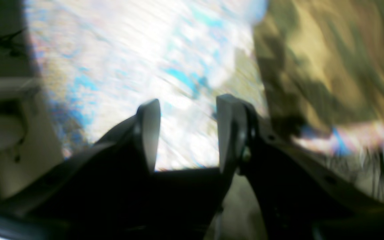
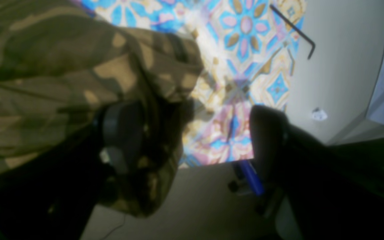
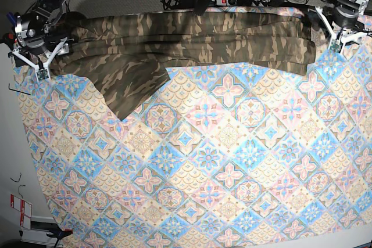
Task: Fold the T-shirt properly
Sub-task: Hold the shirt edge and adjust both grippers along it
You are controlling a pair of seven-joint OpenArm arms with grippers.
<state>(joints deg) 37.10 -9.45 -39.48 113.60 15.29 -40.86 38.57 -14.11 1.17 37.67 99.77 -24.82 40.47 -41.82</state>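
The soft camouflage-print T-shirt point(image 3: 174, 36) in olive green, brown and tan lies stretched in a long folded band along the far edge of the surface, on the pastel tablecloth point(image 3: 221, 161) with its blue, pink and cream diamond pattern. One broad flap of the shirt hangs down from the band towards the near side, ending in a point on the cloth, close to the shirt's end by the right arm.

The right gripper point(image 3: 39, 56) sits at that end of the T-shirt. In the right wrist view its fingers point(image 2: 122, 133) stand wide apart; one of them is pressed against bunched camouflage cloth, the other is clear of the shirt over the tablecloth, so nothing is clamped between them. Away from the shirt, a thin dark L-shaped rod point(image 2: 295, 31) lies across the tablecloth's edge.

The left gripper point(image 3: 336, 40) is at the opposite end of the T-shirt, just past its corner. The left wrist view is heavily blurred, yet its two dark fingers point(image 1: 150, 130) show with a clear gap between them and only tablecloth behind the gap; the shirt lies to one side of them, not between them, so they are released
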